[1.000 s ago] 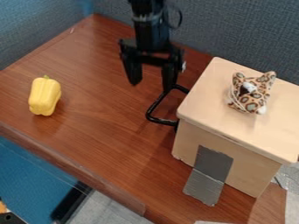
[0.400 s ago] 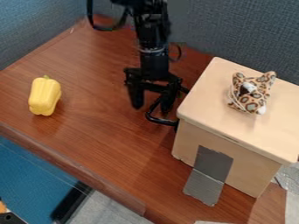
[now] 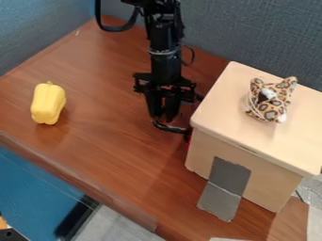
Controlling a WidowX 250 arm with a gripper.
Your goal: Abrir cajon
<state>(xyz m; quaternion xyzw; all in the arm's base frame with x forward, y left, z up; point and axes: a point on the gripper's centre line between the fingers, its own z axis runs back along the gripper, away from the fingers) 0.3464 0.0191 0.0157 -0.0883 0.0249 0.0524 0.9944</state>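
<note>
Camera view: tool (image 3: 164,116) hangs just left of wooden box (image 3: 220,113), pinching outer part of blk handle (image 3: 173,128). Handle sticks out from box's left side, w/ red bit (image 3: 189,143) by its base. Box on right of tabletop (image 3: 107,150), w/ spotted plush (image 3: 271,104) on top & gray tape (image 3: 221,188) on near side. Yellow pepper (image 3: 48,104) at left, well apart.

Handle (image 3: 172,128) pt. hidden by hand (image 3: 164,118); arm (image 3: 165,44) cropped.

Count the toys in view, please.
2: a yellow pepper on the table, at the image's left, and a spotted plush on top of the box. Others could be hidden inside the box.
</note>
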